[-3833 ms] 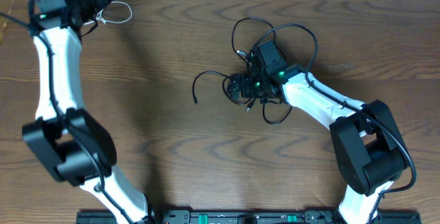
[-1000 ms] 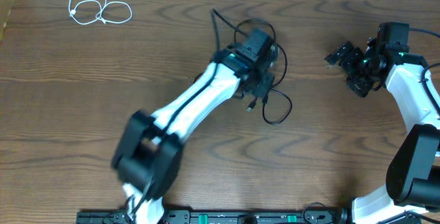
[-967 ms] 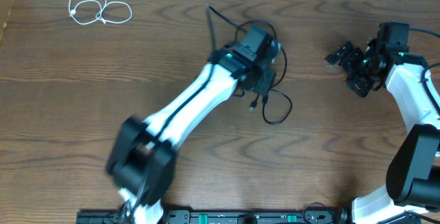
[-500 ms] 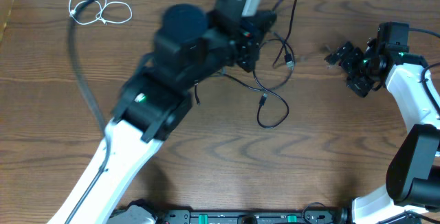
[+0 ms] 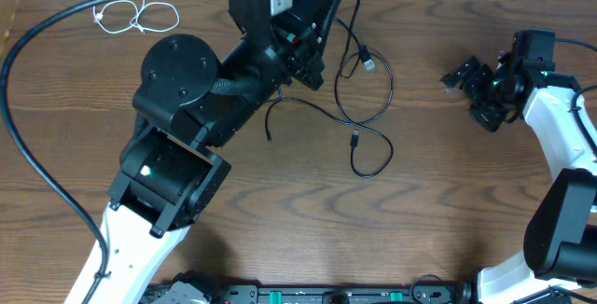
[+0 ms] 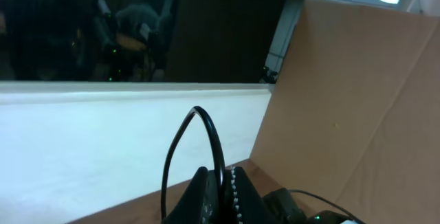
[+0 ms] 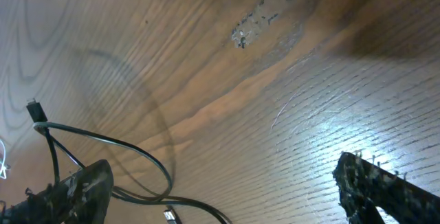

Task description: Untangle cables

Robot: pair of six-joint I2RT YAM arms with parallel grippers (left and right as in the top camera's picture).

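My left gripper (image 5: 322, 6) is raised high over the table's far middle, shut on a black cable (image 6: 206, 145) that loops up out of its fingers (image 6: 237, 193) in the left wrist view. More of the black cables (image 5: 390, 153) trail below it in loose loops, with small plugs (image 5: 368, 62) showing. A white cable (image 5: 135, 10) lies coiled at the far left. My right gripper (image 5: 464, 94) rests open at the right, apart from the cables. The right wrist view shows its gripper (image 7: 223, 176) wide open over bare wood, black cable loops (image 7: 110, 141) by its left finger.
The left arm's large body (image 5: 187, 108) fills the overhead view's left half, with its thick black wire (image 5: 37, 34) arching over the far left. A white wall (image 6: 103, 148) and cardboard panel (image 6: 357, 86) stand behind the table's far edge.
My left arm has risen from the table with the black cable in its grip, pulling the tangle upward and spreading the loops. The right arm has moved away to the right.
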